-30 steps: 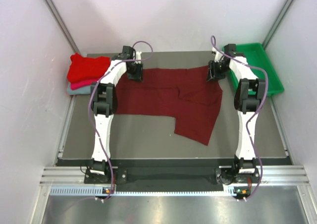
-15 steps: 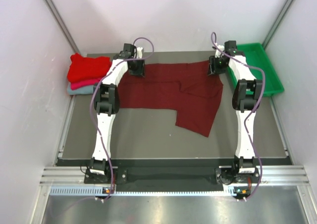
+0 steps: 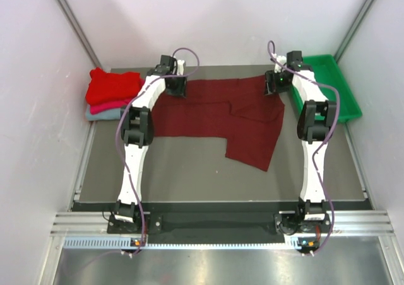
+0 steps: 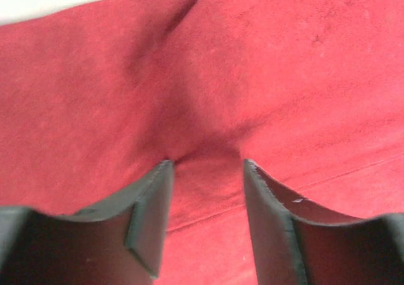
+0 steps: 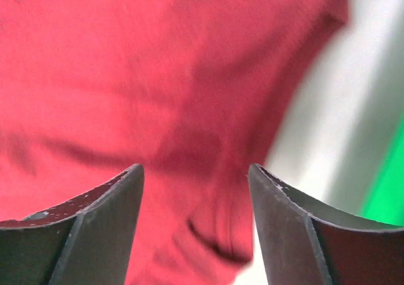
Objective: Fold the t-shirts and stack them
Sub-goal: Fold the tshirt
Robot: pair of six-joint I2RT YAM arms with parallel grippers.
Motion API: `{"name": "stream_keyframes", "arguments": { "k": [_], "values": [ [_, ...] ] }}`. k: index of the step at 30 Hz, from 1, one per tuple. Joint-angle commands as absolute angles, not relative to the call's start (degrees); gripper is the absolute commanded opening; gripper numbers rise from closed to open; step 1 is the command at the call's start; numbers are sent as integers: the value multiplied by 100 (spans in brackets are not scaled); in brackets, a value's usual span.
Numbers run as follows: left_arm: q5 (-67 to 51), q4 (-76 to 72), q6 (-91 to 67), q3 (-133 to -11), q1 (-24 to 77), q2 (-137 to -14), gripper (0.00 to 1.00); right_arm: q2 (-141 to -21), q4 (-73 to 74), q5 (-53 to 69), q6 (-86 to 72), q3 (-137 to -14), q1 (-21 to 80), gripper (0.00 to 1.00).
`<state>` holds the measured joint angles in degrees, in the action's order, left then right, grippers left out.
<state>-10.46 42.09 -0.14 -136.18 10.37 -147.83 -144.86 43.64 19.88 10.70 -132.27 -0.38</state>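
Top external view: the dark maroon t-shirt (image 3: pixel 214 118) lies spread flat at mid-table. Left gripper (image 3: pixel 175 87) sits over its 11 o'clock corner and right gripper (image 3: pixel 272 84) over its 1 o'clock corner. Both have jaws parted, clamping nothing.

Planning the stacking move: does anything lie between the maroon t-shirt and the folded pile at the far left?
No loose object does. Between maroon t-shirt and folded stack, only the left arm hangs over the gap.
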Motion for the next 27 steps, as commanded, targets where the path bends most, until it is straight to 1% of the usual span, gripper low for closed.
{"name": "stream_keyframes", "arguments": {
  "k": [1,2,4,5,6,7,8,9,11,12,14,15,17,18,21,24,27],
  "values": [
    [-528,4157,70,-13562,1046,-13976,55,-13063,4061,1468,1415,-12728,-123,69],
    [-580,4192,166,-13492,1046,-13627,59,-12512,3913,1468,1528,-12326,-97,70],
    [-589,4166,298,-13255,1020,-13012,61,-11903,3693,1520,1748,-11806,-36,70],
    [-641,4070,482,-13010,993,-12747,61,-11291,3613,1529,2062,-11508,-44,70],
    [-659,3782,657,-12294,984,-12448,61,-10963,3525,1555,2257,-10809,-44,70],
    [-529,3623,859,-11887,984,-12158,61,-10629,3420,1608,2459,-10402,156,70],
    [-440,3456,1253,-11439,984,-11598,60,-10026,3280,1652,2939,-9997,280,71],
    [-344,3071,1483,-10564,984,-11332,60,-9767,3261,1678,3179,-9288,351,70],
    [156,2709,1896,-9733,976,-10674,58,-9145,3348,1608,3662,-8634,613,70],
    [263,2603,1985,-9147,967,-10505,56,-8958,3418,1626,3743,-8074,685,69],
    [569,2199,2100,-8616,949,-10110,54,-8493,3603,1731,3945,-7500,956,66],
    [658,2075,2083,-8204,941,-10020,54,-8342,3604,1705,3998,-6888,1062,66],
    [816,1803,2048,-7894,914,-9870,52,-7930,3560,1714,4226,-6322,1405,63],
    [870,1715,2004,-7640,905,-9844,52,-7815,3533,1696,4315,-5815,1528,62],
    [905,1670,1802,-7471,853,-9896,52,-7524,3507,1486,4728,-5057,1950,57],
    [565,1950,1495,-7654,721,-10002,49,-7252,3594,1476,4992,-4660,2048,56],
    [571,1934,1345,-7743,651,-10081,49,-7040,3665,1494,5282,-4404,2118,56]
  ]
}}
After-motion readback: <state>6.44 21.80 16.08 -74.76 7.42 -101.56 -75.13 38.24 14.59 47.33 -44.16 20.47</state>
